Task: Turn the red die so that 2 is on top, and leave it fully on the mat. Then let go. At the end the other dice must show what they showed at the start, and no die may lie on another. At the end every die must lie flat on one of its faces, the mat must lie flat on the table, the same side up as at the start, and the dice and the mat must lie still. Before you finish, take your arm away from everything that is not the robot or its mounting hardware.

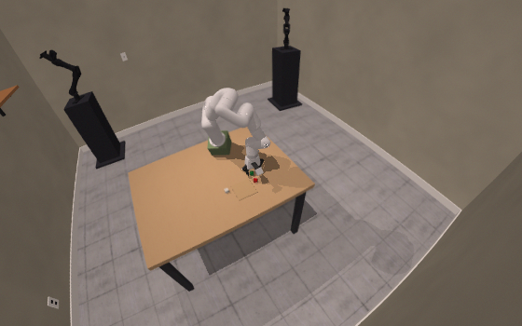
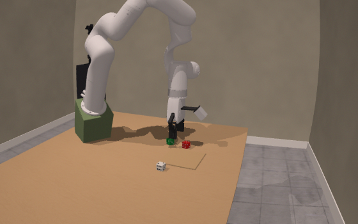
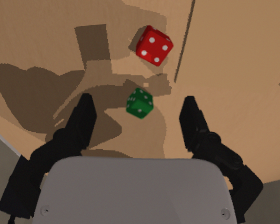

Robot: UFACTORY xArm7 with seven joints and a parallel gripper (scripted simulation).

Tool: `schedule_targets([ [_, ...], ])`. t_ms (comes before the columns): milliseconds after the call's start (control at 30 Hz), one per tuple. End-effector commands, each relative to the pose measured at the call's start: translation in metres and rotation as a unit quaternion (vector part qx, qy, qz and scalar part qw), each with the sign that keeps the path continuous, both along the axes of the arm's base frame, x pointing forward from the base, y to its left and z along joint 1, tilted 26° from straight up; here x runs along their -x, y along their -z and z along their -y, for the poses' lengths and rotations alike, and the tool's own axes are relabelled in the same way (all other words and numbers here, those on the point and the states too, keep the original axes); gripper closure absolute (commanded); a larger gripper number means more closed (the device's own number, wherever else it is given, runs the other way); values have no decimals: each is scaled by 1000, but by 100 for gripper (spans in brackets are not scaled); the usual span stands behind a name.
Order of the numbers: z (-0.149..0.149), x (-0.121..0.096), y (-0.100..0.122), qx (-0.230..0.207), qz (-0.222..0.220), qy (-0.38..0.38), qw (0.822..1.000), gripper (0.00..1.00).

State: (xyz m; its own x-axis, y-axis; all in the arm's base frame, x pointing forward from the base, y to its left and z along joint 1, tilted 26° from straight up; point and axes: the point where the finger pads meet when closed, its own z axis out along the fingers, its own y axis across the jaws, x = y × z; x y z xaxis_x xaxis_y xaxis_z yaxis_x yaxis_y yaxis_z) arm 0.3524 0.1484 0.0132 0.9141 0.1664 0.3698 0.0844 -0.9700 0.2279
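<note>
The gripper (image 1: 254,167) (image 2: 176,134) (image 3: 138,105) points down over the table (image 1: 181,205) (image 2: 108,192) (image 3: 21,30), its jaws wide apart with nothing clamped in them. The green die (image 1: 252,173) (image 2: 170,141) (image 3: 140,103) is the nearest die to it, showing in the gap between the two fingers in the wrist view and touching neither as far as that view shows. The red die (image 1: 255,180) (image 2: 186,144) (image 3: 154,46) sits on the table near the green one, apart from it, with four white pips on its upper face (so 2 is not on top). It lies off the mat (image 1: 245,190) (image 2: 186,160) (image 3: 231,50), just beyond one edge; the mat is a thin sheet nearly the same colour as the wood. The white die (image 1: 226,190) (image 2: 161,166) rests on the table beside another part of the mat, well apart from the red and green dice. The arm (image 1: 225,100) (image 2: 100,57) rises from a green block (image 1: 219,148) (image 2: 96,129) and arches over to the gripper
</note>
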Motion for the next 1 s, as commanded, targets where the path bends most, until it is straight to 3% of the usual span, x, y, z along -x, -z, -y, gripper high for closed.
schedule_targets([
  [0,-1,0,-1,-1,1,-1,1000,0],
  [700,-2,1,-4,-1,1,-1,1000,0],
  [967,-10,20,-46,-1,1,-1,1000,0],
])
